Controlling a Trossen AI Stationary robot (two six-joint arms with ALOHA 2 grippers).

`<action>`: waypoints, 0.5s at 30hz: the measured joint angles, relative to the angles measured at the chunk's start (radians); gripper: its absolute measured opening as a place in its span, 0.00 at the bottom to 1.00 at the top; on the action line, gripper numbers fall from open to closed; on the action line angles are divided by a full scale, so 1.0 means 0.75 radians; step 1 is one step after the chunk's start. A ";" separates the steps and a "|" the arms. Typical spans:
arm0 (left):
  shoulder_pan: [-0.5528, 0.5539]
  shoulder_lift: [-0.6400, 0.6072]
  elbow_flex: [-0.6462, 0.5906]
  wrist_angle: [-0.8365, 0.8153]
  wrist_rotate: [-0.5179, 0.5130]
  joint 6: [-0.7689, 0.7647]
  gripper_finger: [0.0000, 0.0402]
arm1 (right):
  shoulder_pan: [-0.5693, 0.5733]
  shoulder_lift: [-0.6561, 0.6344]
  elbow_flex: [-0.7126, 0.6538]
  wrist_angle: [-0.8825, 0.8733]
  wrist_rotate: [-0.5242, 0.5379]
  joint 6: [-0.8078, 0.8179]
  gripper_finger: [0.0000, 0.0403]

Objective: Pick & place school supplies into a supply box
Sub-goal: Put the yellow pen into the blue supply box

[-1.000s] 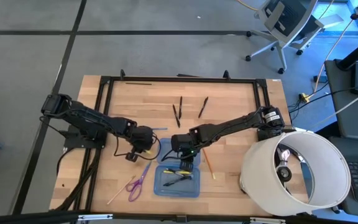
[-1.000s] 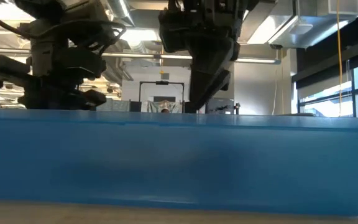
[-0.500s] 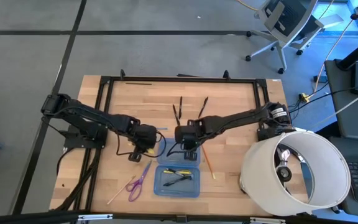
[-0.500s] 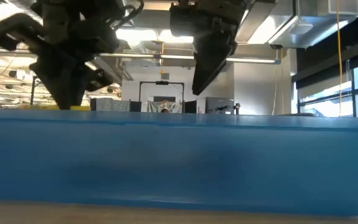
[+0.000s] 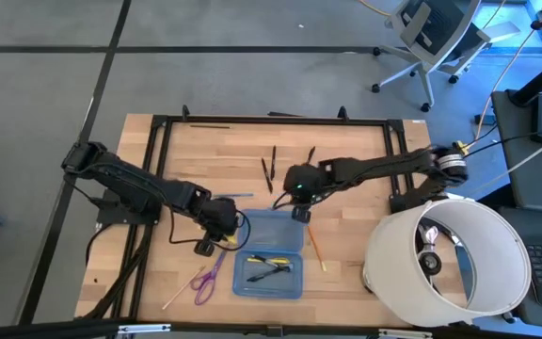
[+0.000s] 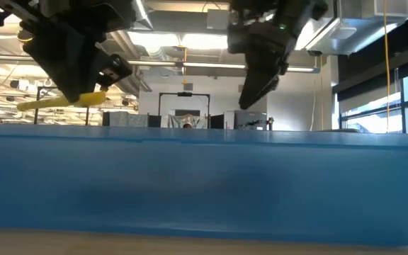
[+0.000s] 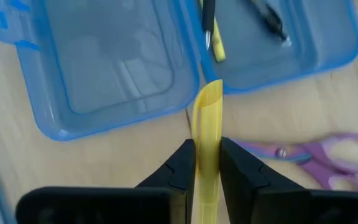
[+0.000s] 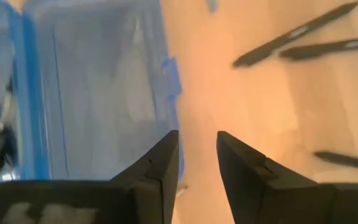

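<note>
My left gripper (image 7: 207, 163) pinches a yellow highlighter (image 7: 208, 130) at nine o'clock of the open translucent blue plastic case (image 5: 268, 252), ready to drop it in, while my empty right gripper (image 8: 197, 155), fingers narrowly parted, waits at twelve o'clock.

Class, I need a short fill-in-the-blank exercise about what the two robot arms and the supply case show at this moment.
The left gripper is shut on a ____ highlighter.
The right gripper holds ____.
The purple-handled scissors lie ____ the translucent blue plastic hinged case.
The case's lid stands ____.

Missing words: yellow; nothing; outside; open
</note>
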 joint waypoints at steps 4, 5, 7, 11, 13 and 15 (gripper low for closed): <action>-0.032 -0.001 0.000 0.101 -0.070 -0.015 0.12 | -0.007 -0.125 -0.190 0.193 -0.001 0.138 0.28; -0.035 -0.001 0.000 0.142 -0.083 -0.015 0.12 | -0.006 -0.152 -0.229 0.225 -0.002 0.182 0.28; -0.038 -0.001 0.000 0.234 -0.114 -0.023 0.12 | -0.004 -0.193 -0.296 0.232 -0.003 0.275 0.28; -0.034 0.003 0.000 0.456 -0.135 -0.068 0.12 | -0.005 -0.243 -0.412 0.203 -0.002 0.451 0.28; -0.027 0.004 0.000 0.583 -0.124 -0.140 0.12 | -0.003 -0.258 -0.459 0.210 -0.002 0.500 0.28; -0.019 0.004 0.002 0.705 -0.113 -0.197 0.12 | -0.003 -0.264 -0.499 0.213 -0.002 0.537 0.28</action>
